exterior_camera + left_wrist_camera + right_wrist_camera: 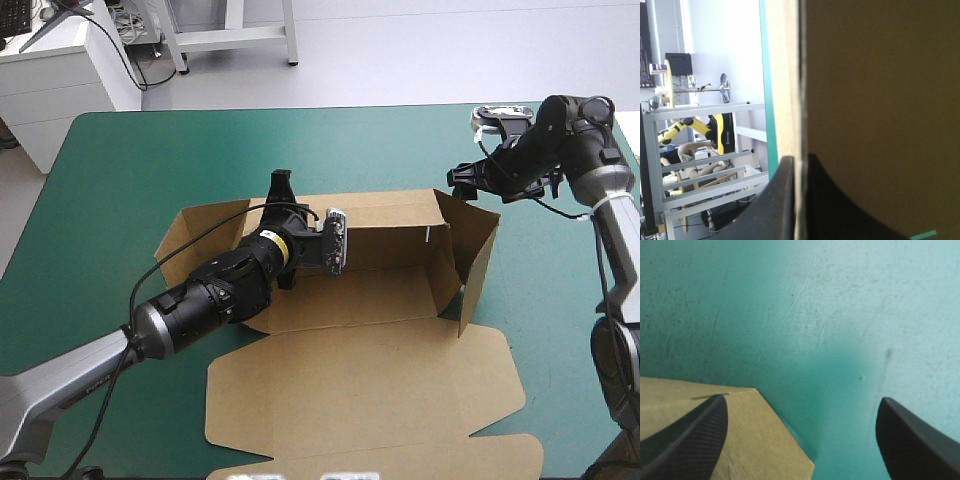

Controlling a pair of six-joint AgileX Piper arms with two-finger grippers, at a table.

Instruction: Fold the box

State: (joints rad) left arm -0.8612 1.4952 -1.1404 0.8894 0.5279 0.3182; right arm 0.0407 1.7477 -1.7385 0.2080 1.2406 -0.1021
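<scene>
Left gripper [281, 186] clamps the raised far wall of the brown box [380, 290], mid-table, lid flat toward the near edge; right gripper [462, 180], spread open, hovers at its far right corner.

This is a robotics lab or test room, not a home. A worktable [120, 180] with a plain teal-green cover lies under the spread jaws of the right gripper [802, 405]. Well beyond the left gripper [281, 188], past the table's far edge, stand a white cabinet [60, 80] trailing black cables [135, 55], white frame legs [235, 35] and a bare pale floor [420, 50]. A grey metal rack [700, 150] shows beside the left jaws, which pinch a brown box [880, 100].
</scene>
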